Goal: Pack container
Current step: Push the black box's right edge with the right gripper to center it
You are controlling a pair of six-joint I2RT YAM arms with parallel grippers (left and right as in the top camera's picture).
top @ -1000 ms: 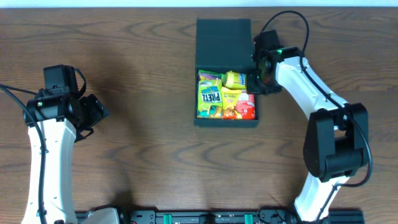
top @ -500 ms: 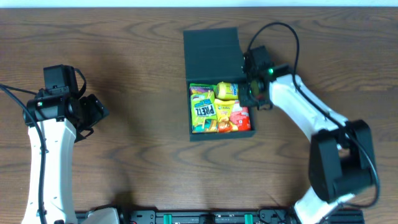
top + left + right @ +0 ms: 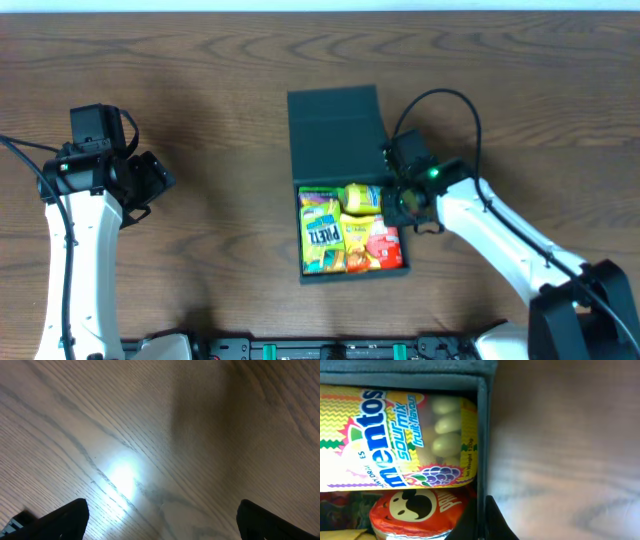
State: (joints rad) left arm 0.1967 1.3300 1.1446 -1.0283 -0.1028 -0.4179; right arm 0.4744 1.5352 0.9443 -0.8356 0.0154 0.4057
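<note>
The container (image 3: 404, 262) is a dark teal-black square box with its hinged lid (image 3: 335, 135) lying open behind it. It holds a yellow Mentos canister (image 3: 362, 198) (image 3: 395, 437), a small red Pringles can (image 3: 385, 245) (image 3: 417, 510), a green pretzel bag (image 3: 322, 235) and other snacks. My right gripper (image 3: 404, 203) (image 3: 481, 522) is shut on the container's right wall (image 3: 482, 435), one finger inside and one outside. My left gripper (image 3: 150, 180) (image 3: 162, 520) is open and empty over bare wood at the far left.
The wooden table (image 3: 200, 80) stretches all around the box. The right arm's cable (image 3: 440, 100) loops above the table beside the lid. The table's front edge with a black rail (image 3: 350, 350) lies just below the box.
My right gripper has dragged the container left and towards the front of the table, with the lid and snacks moving along. The left arm has not moved.
</note>
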